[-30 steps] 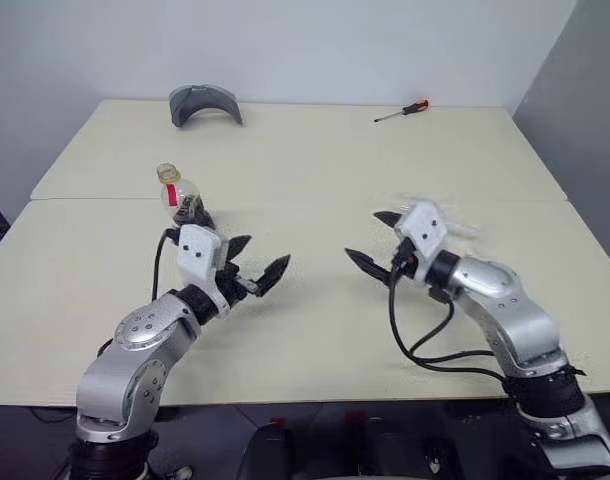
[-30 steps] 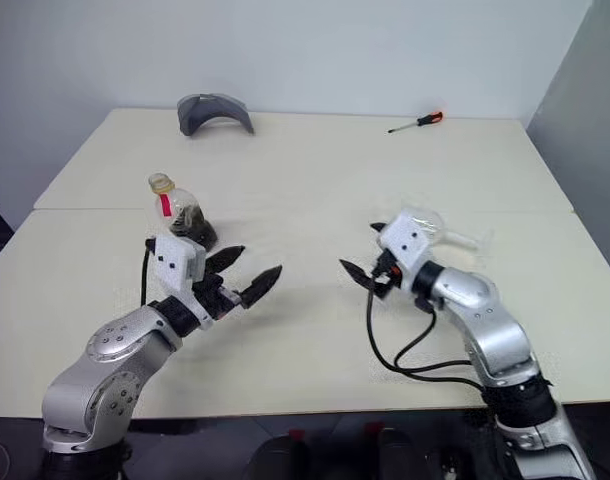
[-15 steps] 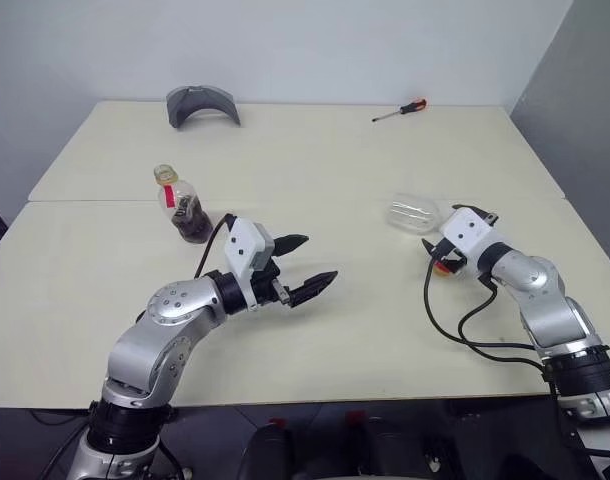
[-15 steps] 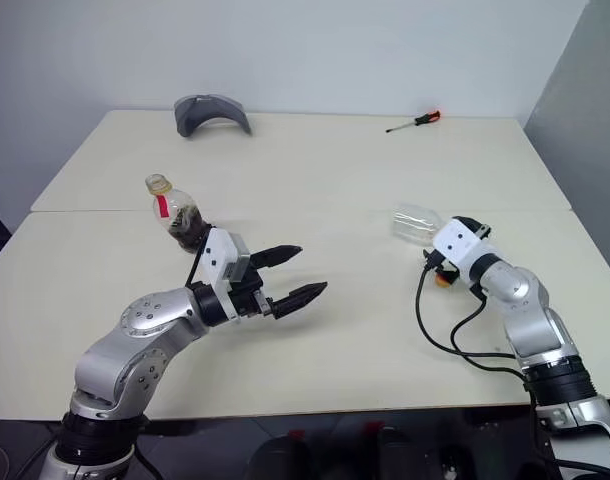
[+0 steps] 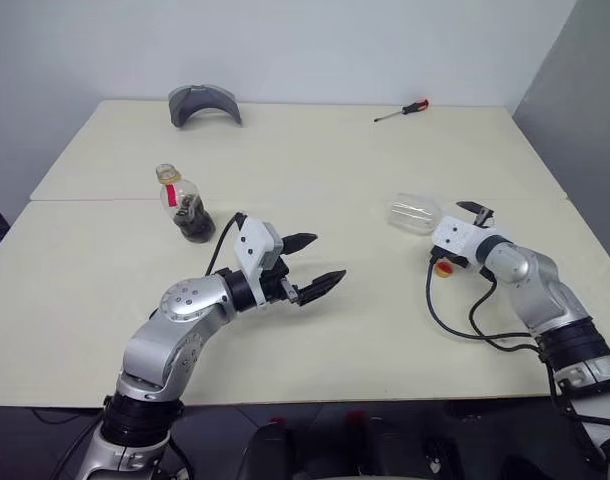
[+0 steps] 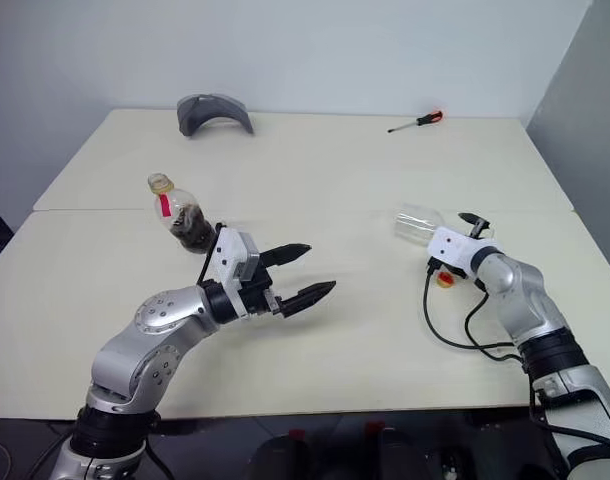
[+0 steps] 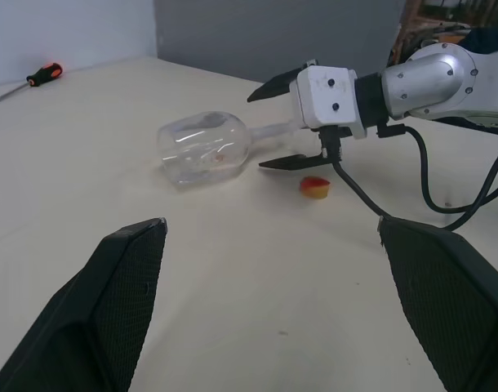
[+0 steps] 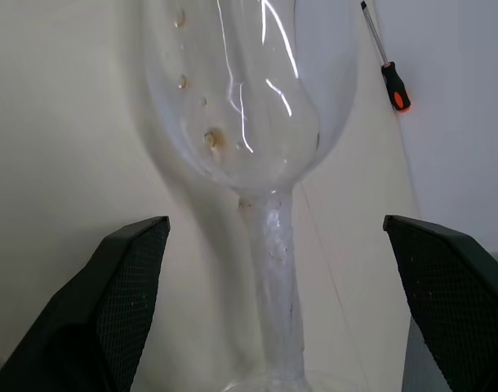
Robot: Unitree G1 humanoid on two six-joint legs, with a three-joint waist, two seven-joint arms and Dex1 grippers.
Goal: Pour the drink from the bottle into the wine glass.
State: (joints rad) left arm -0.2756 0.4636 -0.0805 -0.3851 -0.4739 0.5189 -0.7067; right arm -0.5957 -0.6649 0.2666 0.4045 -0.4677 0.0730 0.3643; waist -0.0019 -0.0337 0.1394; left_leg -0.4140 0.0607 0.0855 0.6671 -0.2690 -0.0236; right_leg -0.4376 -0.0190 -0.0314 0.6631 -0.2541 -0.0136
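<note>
The wine glass (image 5: 415, 214) lies on its side near the tabletop's (image 5: 315, 160) right edge. The right pincer (image 7: 283, 121) has its fingers apart on either side of the stem, not closed on it. The left pincer (image 5: 320, 262) hangs empty over the middle, fingers apart. The bottle (image 5: 183, 204) with dark drink (image 5: 193, 220) stands upright towards the left edge. The left wrist view reveals a small red-yellow cap (image 7: 315, 187) just beside the right pincer; the right wrist view shows droplets inside the bowl. A screwdriver (image 5: 402, 110) lies near the far edge.

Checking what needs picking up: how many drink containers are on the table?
2. The bottle stands upright on the robot's left side. The wine glass lies on its side on the right, just ahead of the right gripper.
</note>
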